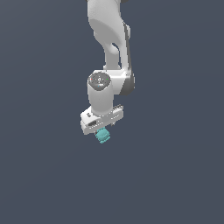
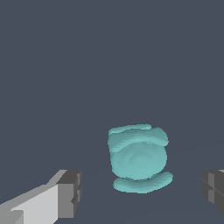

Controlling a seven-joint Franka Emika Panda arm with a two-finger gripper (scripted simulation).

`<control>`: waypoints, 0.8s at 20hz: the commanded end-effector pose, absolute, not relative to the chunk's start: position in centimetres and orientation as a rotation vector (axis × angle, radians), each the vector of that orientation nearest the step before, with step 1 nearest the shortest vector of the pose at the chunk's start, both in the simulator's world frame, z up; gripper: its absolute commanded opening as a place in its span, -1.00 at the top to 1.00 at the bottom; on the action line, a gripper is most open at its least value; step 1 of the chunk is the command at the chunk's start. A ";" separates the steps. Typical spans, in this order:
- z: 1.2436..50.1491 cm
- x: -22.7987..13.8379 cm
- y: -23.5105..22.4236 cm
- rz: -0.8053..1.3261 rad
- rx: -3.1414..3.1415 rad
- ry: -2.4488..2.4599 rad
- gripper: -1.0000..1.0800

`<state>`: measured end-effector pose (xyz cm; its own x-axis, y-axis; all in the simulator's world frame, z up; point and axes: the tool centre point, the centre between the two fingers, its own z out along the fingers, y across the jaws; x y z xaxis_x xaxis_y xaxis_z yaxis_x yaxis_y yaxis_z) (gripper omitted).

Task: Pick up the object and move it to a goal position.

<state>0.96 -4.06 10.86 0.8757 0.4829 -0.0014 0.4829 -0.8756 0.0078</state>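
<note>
the gripper (image 1: 105, 128) hung right over the object (image 1: 103, 136), and there it was in the exterior view, a little teal lump peeking out just under the white head. from the wrist view the object (image 2: 138, 158) sat between the two fingertips (image 2: 70, 194), both standing well apart from it, so the tool was wide open and holding nothing. the step looked like the descent before the grasp. best bet: keep it centred between the pads, since it sat about midway, come straight down, then close across the ridged sides evenly.
</note>
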 end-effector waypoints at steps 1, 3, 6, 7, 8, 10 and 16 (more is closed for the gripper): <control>10.3 1.0 -4.4 0.001 3.020 0.845 -0.92; 9.9 1.0 -4.7 0.000 3.011 0.884 -0.92; 9.4 1.0 -5.0 0.000 2.999 0.929 -0.92; 9.3 1.0 -5.0 0.000 2.996 0.940 -0.92; 9.2 1.0 -5.1 0.000 2.993 0.950 -0.92; 9.1 1.0 -5.2 0.000 2.990 0.964 -0.92; 8.9 1.0 -5.2 -0.001 2.989 0.966 -0.92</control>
<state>0.97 -5.25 8.97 0.8111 0.5849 -0.0003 0.5849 -0.8111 0.0002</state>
